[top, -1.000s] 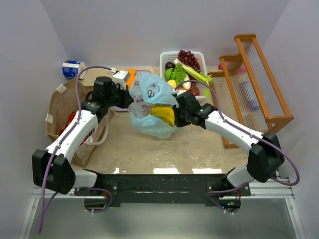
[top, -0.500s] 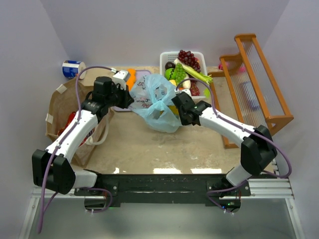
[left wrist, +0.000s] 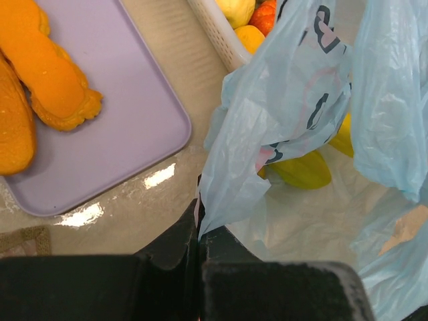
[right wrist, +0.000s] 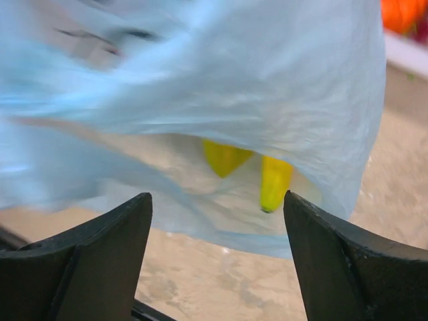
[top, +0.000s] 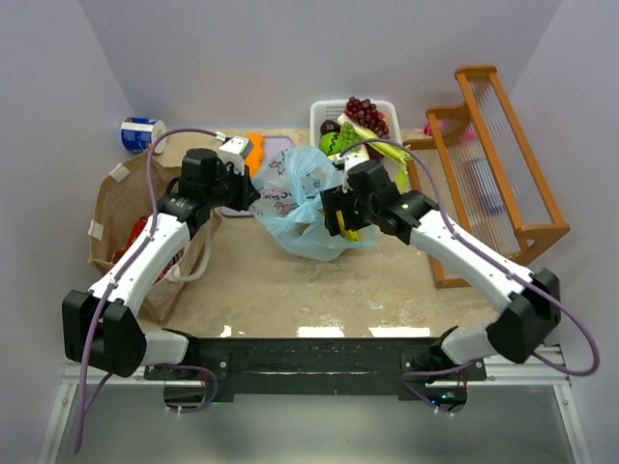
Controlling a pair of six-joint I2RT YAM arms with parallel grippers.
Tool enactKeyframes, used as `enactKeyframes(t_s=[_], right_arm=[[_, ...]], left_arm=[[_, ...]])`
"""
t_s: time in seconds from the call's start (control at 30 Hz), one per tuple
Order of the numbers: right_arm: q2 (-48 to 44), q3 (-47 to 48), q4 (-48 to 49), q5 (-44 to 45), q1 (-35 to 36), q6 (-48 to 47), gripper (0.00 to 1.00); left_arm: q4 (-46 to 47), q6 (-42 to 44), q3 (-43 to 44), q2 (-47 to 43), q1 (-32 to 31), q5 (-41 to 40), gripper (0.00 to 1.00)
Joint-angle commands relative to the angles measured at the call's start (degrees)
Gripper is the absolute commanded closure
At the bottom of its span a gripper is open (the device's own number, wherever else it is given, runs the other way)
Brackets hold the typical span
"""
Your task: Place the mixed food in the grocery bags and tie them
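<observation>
While pinching the light-blue bag (top: 302, 193) by its rim in the left gripper (left wrist: 199, 234) at 9 o'clock, keep the mouth lifted. Note right gripper (right wrist: 217, 200) parted, empty, at bag's 3 o'clock, and yellow food (right wrist: 274, 180) inside. Reach basket (top: 317, 111) at 12 next; drop pieces deep.

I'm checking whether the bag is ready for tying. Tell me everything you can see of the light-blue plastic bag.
The light-blue plastic bag is thin, translucent and crumpled, with pink and dark cartoon prints. It slumps untied on the table before the white basket, yellow food showing through. The left gripper pinches its edge shut; the open right gripper faces it, not gripping.
</observation>
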Motion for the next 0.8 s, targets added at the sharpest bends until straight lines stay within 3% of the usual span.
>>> enactKeyframes(t_s=[0.0,0.13,0.23,0.5,0.6,0.77], right_arm=[[-8.9,5.12,10.36,-9.76,0.29,-2.81,0.1],[-2.62,16.09,5.99,-0.71,-1.73,-6.5,0.11],[3.28,22.84,5.89,-6.3,-9.01,-8.96,0.1],[32.2,47.63,-0.7,0.24,-16.5,-26.88,0.06],[39.75,52.83,-1.32,2.2,-17.73,-31.8,0.11],[43.91,51.1,3.95,4.48,-18.17,-40.67,0.17]], left_arm=[[1.37,0.34,0.56,-0.25,-0.03,-1.91,1.0],[1.28,0.34,0.65,-0.25,-0.03,-2.26,1.0],[1.37,0.43,0.65,-0.25,0.06,-2.35,1.0],[0.84,0.87,0.83,0.02,-0.03,-2.97,1.0],[0.75,0.96,0.83,0.1,-0.03,-2.97,1.0],[0.93,0.7,0.83,0.54,-0.03,-2.0,1.0]])
